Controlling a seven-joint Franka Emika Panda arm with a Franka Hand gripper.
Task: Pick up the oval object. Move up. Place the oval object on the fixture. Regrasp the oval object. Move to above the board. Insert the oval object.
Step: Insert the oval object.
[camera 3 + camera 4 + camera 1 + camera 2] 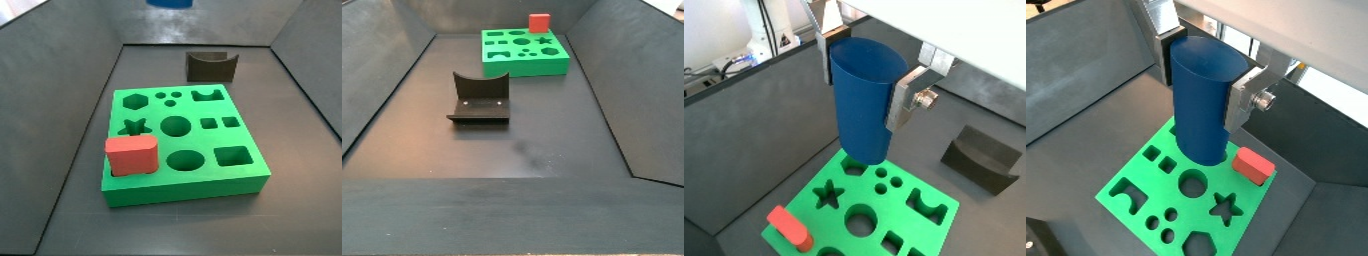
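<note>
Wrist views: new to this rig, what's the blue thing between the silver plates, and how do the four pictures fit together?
It is one robot arm with a two-finger gripper. Two cameras ride on its wrist and look down past the fingers; two more are fixed beside the table.

The silver plates are the fingers. Both wrist views show them closed on the smooth blue oval peg, held upright above the bright green board with shaped holes.

The side views show the floor. On one corner of the board stands a red rounded-square block. Apart from the board sits the small dark notched fixture, with nothing on it. In a side view only a blue sliver at the upper edge shows the peg, so the arm is high up.
</note>
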